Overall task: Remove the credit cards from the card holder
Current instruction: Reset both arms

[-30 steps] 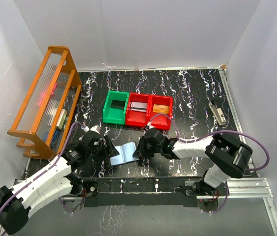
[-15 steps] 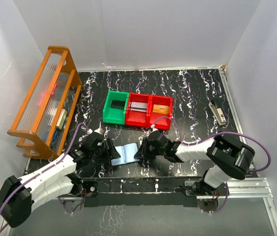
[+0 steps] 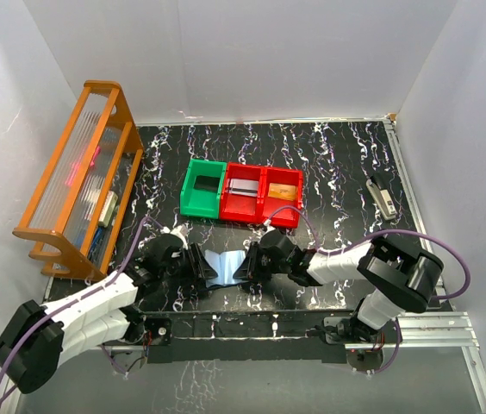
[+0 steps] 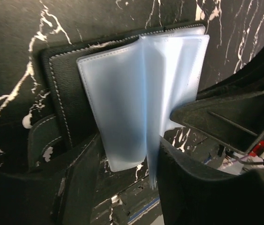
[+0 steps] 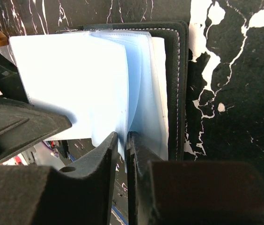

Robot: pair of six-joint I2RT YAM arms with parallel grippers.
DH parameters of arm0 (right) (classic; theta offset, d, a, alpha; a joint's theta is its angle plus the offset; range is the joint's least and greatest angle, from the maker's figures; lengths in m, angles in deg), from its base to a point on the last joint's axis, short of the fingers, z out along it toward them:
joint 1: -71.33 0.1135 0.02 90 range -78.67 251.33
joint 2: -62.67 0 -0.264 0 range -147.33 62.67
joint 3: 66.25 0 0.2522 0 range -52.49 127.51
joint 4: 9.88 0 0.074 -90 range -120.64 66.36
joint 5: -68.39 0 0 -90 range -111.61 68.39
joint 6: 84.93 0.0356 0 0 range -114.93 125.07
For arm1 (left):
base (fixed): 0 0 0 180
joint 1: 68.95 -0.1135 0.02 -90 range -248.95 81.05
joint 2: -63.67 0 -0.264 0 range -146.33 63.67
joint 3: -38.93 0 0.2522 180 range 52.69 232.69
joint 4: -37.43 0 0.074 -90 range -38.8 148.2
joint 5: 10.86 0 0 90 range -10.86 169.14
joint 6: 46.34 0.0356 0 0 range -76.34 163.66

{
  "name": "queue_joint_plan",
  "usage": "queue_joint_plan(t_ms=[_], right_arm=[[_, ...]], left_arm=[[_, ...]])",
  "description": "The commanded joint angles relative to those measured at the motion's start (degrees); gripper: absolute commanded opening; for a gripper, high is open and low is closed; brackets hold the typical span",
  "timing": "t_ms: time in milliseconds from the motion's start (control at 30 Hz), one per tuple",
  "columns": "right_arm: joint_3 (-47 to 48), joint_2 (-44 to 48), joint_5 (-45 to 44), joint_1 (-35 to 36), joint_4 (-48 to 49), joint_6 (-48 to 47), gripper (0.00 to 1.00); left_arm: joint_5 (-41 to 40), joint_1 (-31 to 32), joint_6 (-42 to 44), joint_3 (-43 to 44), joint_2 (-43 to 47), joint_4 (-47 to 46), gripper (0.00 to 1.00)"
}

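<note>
The card holder (image 3: pixel 223 263) lies open near the table's front edge: a dark stitched cover (image 4: pixel 64 93) under light-blue clear sleeves (image 4: pixel 136 89). My right gripper (image 5: pixel 122 137) is shut on the lower edge of one sleeve (image 5: pixel 76 79), holding it up. My left gripper (image 4: pixel 132 180) stands open around the sleeves' lower edge; a bunch of sleeves leans against its right finger (image 4: pixel 193 183), the left finger is apart. No credit cards show in the sleeves. Flat card-like pieces lie in the green bin (image 3: pixel 203 189) and the red bins (image 3: pixel 262 197).
An orange rack (image 3: pixel 79 172) with clear slats stands along the left wall. A small stapler-like thing (image 3: pixel 383 197) lies at the right. The bins sit just behind the holder. The table's front rail (image 3: pixel 252 326) runs in front of both grippers.
My left gripper slid right onto the holder and its jaws narrowed. The sleeves rose into a peak between the two grippers. The right gripper stayed shut in place.
</note>
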Motion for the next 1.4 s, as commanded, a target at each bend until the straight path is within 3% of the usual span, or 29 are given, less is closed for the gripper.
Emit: queue_joint_plan(t_ms=[0, 233, 500, 700, 833, 1000, 1100, 1233, 1367], right_arm=[[-1.6, -1.1, -0.3, 0.1, 1.5, 0.4, 0.13], [-2.1, -1.8, 0.0, 0.1, 2.3, 0.6, 0.13], [-0.6, 2.5, -1.4, 0.1, -1.4, -1.0, 0.13], [-1.2, 10.6, -2.4, 0.1, -3.6, -1.6, 0.14], [-0.2, 16.3, -9.5, -0.2, -12.9, -3.0, 0.26], [1.5, 24.6, -18.2, -1.2, -22.5, -5.2, 0.44], [1.8, 28.0, -18.1, -1.2, -20.7, -8.3, 0.45], [5.3, 28.8, -20.1, -1.3, -23.6, -13.0, 0.47], [9.0, 30.8, -29.9, -1.3, -27.6, -17.9, 0.66]], left_arm=[[6.1, 0.1, -1.6, -1.5, 0.5, -7.0, 0.43], [8.4, 0.1, -3.5, -2.8, 0.6, -14.1, 0.33], [3.4, 0.2, 0.0, 1.1, -0.9, -1.3, 0.0], [5.0, 0.1, 3.5, 2.7, 1.4, 0.1, 0.0], [6.1, 0.1, 7.6, 6.0, -0.3, 5.0, 0.0], [4.3, 0.1, 11.7, 10.4, 0.3, 12.2, 0.22], [-3.5, 0.1, 10.4, 13.7, 1.8, 19.7, 0.51], [-12.0, 0.1, 8.4, 18.4, 5.2, 28.0, 0.65], [-17.7, 0.1, 10.7, 23.4, 9.1, 32.5, 0.88]])
